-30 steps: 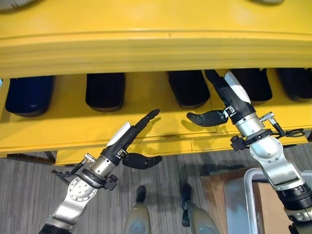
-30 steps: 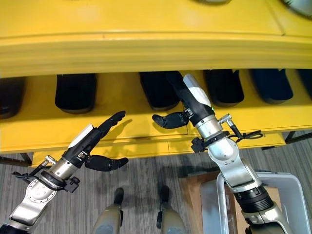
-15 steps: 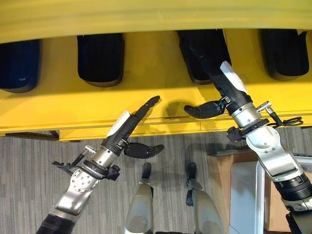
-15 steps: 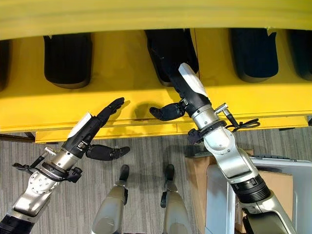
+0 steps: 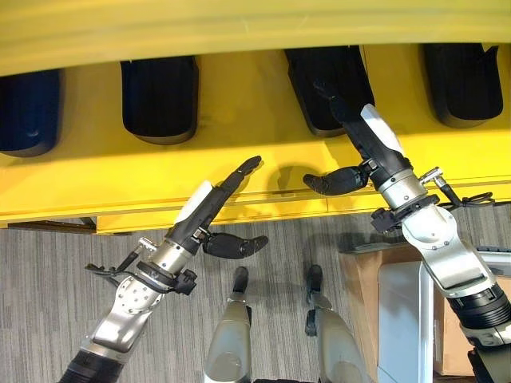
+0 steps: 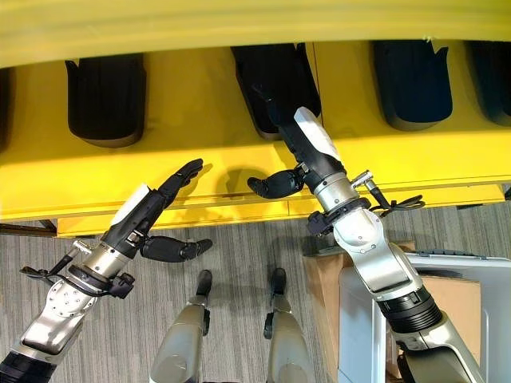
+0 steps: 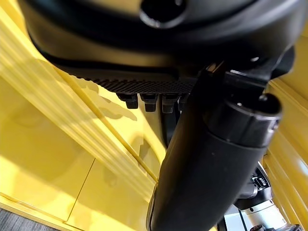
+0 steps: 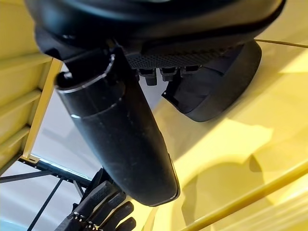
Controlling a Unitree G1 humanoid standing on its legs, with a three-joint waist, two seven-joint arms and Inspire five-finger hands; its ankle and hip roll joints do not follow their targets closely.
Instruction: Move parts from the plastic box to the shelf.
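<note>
Several black parts lie in a row on the yellow shelf, among them one at the left and one in the middle. My right hand reaches over the shelf, open, its straight fingers over the near end of the middle part, thumb held out to the side. My left hand hovers at the shelf's front edge, open and empty, fingers straight. A grey plastic box stands on the floor at the lower right; what is inside it is hidden.
An upper yellow shelf board overhangs the row of parts. A brown cardboard piece lies by the box. More black parts sit at the far left and right of the shelf.
The whole view has shifted as the camera moved, so more of the lower shelf and floor shows. Both hands keep nearly the same pose.
</note>
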